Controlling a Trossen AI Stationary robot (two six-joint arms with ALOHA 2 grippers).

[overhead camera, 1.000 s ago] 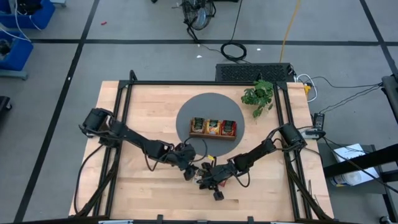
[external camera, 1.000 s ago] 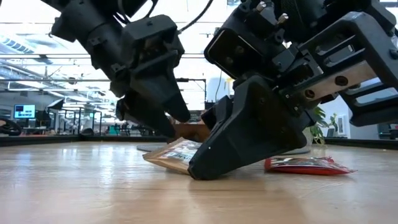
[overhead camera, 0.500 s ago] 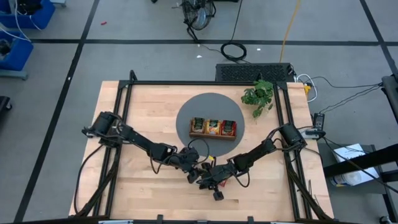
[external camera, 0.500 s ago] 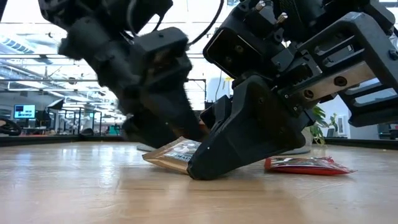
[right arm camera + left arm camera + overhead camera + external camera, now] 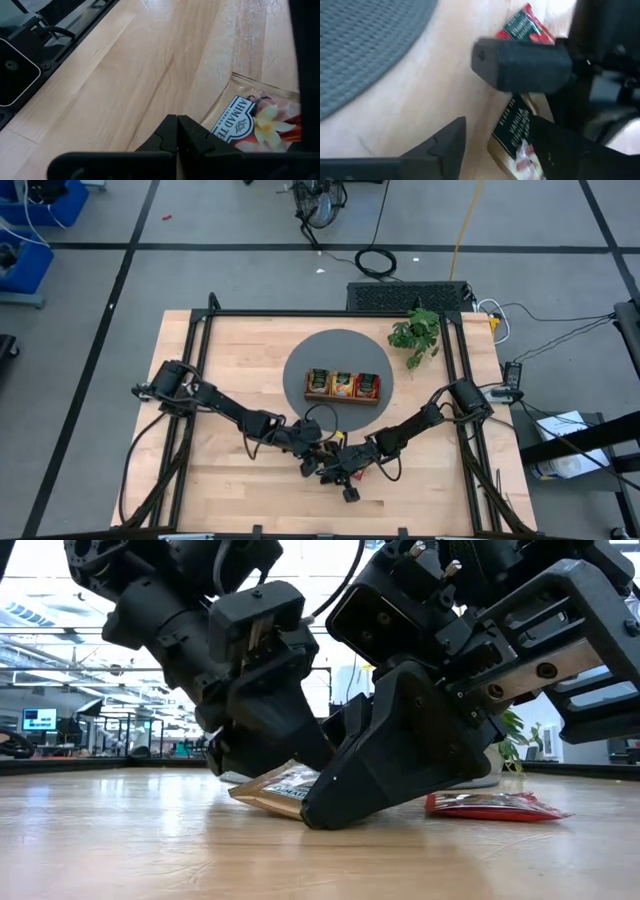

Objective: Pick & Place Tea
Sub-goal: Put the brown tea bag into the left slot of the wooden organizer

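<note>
Cream-white tea sachet [image 5: 283,786] lies on the bench's near middle as the left tool [image 5: 262,745] has dropped astride it, fingers apart but narrowing, beside the closed right tool [image 5: 335,808], so a pick looks imminent.

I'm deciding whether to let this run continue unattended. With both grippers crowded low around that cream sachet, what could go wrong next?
1. The left gripper and right gripper sit almost against each other near the table's front edge; closing in further could knock them together.
2. The right gripper is shut with its tip pressing on the cream sachet, so a pull from the left could tear or drag it.
3. The red sachet lies close by and might get swept aside.
</note>
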